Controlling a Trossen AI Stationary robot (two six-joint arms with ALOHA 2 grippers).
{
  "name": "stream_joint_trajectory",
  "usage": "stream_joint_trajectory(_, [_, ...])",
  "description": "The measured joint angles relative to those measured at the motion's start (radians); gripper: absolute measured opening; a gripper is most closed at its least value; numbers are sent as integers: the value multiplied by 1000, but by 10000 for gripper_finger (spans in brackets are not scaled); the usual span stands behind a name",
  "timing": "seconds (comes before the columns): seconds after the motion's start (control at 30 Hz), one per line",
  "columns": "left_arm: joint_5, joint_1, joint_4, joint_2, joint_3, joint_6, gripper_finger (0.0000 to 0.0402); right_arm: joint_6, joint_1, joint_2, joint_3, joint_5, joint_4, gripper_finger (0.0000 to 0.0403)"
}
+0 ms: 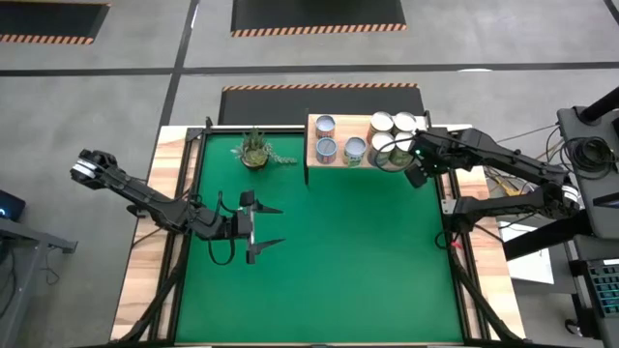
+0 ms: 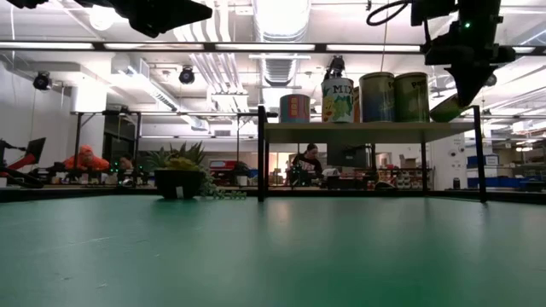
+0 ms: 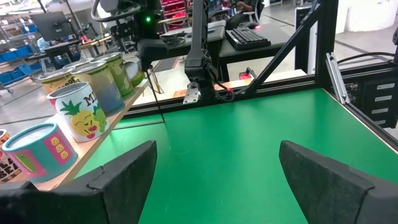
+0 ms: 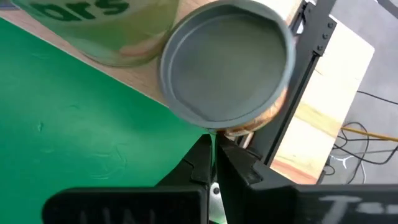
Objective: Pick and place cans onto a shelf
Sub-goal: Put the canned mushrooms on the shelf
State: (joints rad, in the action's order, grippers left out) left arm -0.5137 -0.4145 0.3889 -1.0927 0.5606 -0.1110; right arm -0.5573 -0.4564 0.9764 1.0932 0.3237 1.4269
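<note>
The light-wood shelf (image 1: 314, 136) stands at the green table's far edge on black legs, and several cans (image 1: 355, 150) stand upright on it. In the low view they stand in a row (image 2: 377, 96). At the shelf's right end one greenish can (image 2: 445, 108) is tilted, its grey round top (image 4: 227, 62) facing my right gripper (image 4: 214, 152), which is shut at its rim. My left gripper (image 1: 269, 227) hangs open over the table's left half, pointing nearly level toward the table's right side, with nothing between its fingers. My right gripper's shut fingertips (image 4: 204, 155) meet at the near rim (image 4: 211, 129) of the tilted can's top, coming steeply from above. Whether the rim's lip lies between them is hidden by the fingers. The can leans over at the shelf's right end, its lower edge on the plank.
A small potted plant (image 1: 254, 150) stands on the table left of the shelf. A black frame rail (image 4: 298, 81) runs along the table's right side just beyond the tilted can. People sit at desks in the room behind the table (image 2: 307, 162).
</note>
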Motion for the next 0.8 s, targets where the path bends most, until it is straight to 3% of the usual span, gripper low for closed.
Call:
stream_joint_trajectory(0.27, [0,0,0,0,0,0,320,4,0,0,65,-8,79,9])
stream_joint_trajectory(0.4, [0,0,0,0,0,1,320,-31,0,-5,114,82,124,9])
stream_joint_trajectory(0.57, [0,0,1,0,0,1,320,-33,-1,-12,120,155,71,9])
stream_joint_trajectory(0.8, [0,0,0,0,0,1,320,-33,0,-2,60,158,2,9])
